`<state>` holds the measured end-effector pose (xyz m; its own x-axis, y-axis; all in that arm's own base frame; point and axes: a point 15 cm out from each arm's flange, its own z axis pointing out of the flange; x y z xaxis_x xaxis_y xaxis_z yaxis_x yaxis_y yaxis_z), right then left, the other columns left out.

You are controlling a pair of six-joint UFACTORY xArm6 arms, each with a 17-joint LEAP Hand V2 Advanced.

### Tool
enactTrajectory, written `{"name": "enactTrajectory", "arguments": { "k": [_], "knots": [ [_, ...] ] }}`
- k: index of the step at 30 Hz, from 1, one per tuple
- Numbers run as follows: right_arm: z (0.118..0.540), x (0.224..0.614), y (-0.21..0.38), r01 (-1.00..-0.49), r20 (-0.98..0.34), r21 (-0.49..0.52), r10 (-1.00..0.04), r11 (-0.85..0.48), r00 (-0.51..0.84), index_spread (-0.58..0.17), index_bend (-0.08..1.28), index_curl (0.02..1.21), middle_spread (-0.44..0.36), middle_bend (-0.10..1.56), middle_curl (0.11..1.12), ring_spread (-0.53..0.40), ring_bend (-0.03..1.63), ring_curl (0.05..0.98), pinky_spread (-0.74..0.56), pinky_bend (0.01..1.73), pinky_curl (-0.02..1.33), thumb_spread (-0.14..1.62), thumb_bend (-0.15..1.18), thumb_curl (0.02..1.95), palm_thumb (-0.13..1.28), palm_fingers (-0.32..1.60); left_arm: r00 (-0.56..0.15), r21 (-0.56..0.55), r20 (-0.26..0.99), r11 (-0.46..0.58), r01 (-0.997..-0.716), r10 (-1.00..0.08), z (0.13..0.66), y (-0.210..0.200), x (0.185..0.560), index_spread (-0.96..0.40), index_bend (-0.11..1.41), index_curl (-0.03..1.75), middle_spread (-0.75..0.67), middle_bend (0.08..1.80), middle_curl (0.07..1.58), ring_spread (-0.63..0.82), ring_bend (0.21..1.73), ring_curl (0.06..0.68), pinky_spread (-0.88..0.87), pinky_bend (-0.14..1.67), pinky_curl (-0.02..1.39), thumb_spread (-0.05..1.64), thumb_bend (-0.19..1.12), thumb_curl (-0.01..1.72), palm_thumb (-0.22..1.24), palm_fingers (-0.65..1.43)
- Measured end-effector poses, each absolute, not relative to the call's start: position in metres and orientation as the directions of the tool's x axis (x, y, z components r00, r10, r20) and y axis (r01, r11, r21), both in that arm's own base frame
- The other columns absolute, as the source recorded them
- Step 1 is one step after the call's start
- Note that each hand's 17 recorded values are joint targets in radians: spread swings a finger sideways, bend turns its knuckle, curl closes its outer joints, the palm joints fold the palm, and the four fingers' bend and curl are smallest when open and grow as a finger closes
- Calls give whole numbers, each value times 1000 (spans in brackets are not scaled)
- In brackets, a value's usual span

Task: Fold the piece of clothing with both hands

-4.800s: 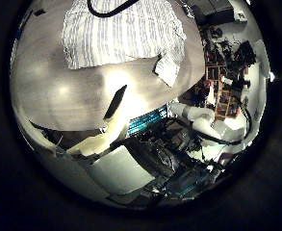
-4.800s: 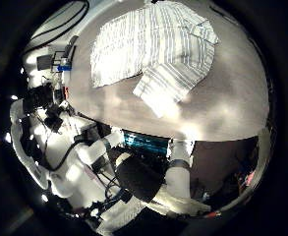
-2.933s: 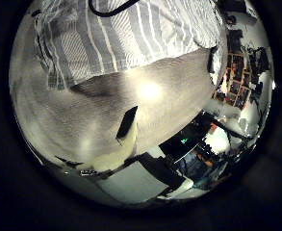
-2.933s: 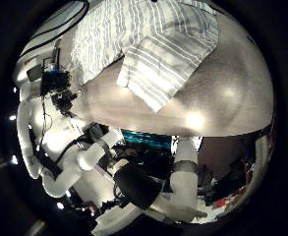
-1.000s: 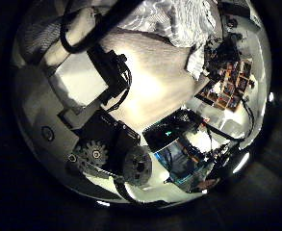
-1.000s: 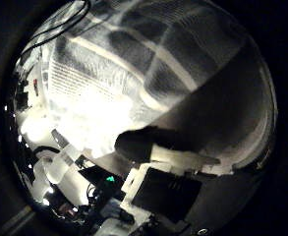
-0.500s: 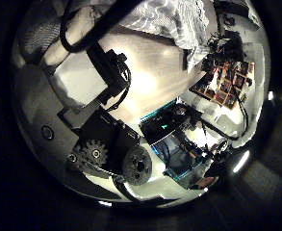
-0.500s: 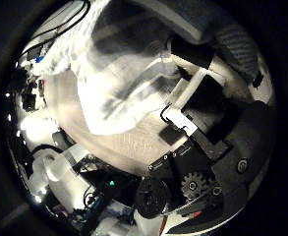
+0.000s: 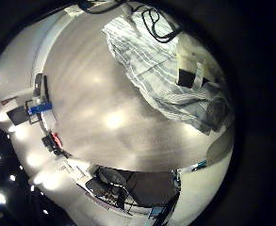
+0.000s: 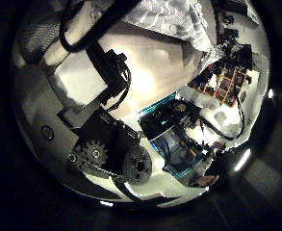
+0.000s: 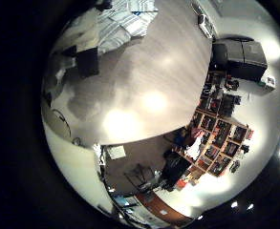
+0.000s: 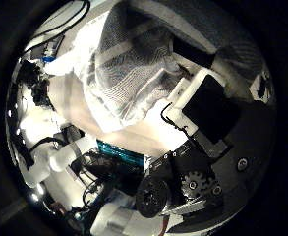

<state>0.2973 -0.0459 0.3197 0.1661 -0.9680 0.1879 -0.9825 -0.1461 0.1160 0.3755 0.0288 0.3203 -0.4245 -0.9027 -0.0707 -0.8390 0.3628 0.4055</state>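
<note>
Lying on pale table (image 9: 100,113): striped shirt (image 9: 161,71), pinched by left hand (image 10: 92,77) and right hand (image 12: 207,108); shelves (image 11: 211,124) behind.

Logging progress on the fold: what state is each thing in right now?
Striped shirt: bunched, one part lifted off the table.
Right hand: fingers curled on the shirt.
Left hand: fingers curled at the shirt's edge; grip unclear.
Table: shirt lying on it.

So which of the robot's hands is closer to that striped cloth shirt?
Right, probably: the striped cloth shirt fills much of the right hand's palm view. The left hand is at its edge, over bare table.
</note>
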Motion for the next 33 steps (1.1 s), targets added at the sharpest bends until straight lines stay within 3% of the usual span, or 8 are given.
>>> {"name": "enactTrajectory", "arguments": {
  "k": [3,6,11,17,26,29,33],
  "knots": [
    [337,295,-47,-988,193,72,-969,-140,152,-317,1033,942,-201,1193,957,-204,1395,696,-192,1306,807,1176,-10,599,1007,1063,-435,434,-39,377,-818,-899,331,27,361,-616,185,1498,-574,989,939,-536,1115,497,-741,718,675,1170,-14,532,781,960],
    [356,303,-48,-991,199,23,-971,-130,132,-314,1033,950,-197,1194,956,-203,1393,696,-192,1294,822,1169,-10,608,1008,1069,-436,437,-27,382,-814,-899,351,25,356,-607,183,1504,-574,987,940,-535,1117,499,-747,713,677,1169,-13,535,779,962],
    [379,335,-52,-995,200,-24,-976,-97,90,-309,1036,962,-192,1194,951,-202,1396,698,-194,1272,845,1150,-11,624,1008,1078,-426,394,-35,380,-837,-904,371,20,372,-593,179,1511,-574,983,941,-532,1117,497,-754,713,682,1165,-12,539,781,972],
    [383,405,-50,-998,194,-7,-979,-70,67,-305,1033,970,-188,1197,949,-199,1400,697,-197,1255,873,1132,-12,641,1001,1085,-379,362,-52,336,-869,-924,363,16,425,-578,184,1523,-577,981,945,-533,1117,498,-757,710,691,1164,-10,544,789,972],
    [356,519,-27,-998,192,7,-980,-60,60,-303,1029,982,-186,1202,951,-202,1399,699,-205,1236,915,1135,-15,663,984,1066,-299,289,-92,262,-921,-950,315,22,493,-553,180,1536,-580,973,957,-521,1141,508,-755,691,702,1162,-11,555,797,967],
    [323,543,-14,-997,194,40,-979,-60,67,-305,1022,987,-189,1197,950,-203,1401,701,-207,1228,925,1146,-27,653,923,1062,-281,288,-101,243,-927,-954,296,25,505,-545,178,1537,-581,976,960,-520,1146,509,-755,687,706,1155,-14,559,796,972],
    [295,587,0,-996,192,-60,-980,-62,49,-310,951,963,-187,1165,919,-204,1372,689,-228,1193,907,1174,-34,605,819,1066,-261,317,-121,211,-925,-958,270,39,513,-536,175,1537,-579,975,962,-522,1153,510,-757,678,710,1142,-18,561,784,975]
  ]
}}
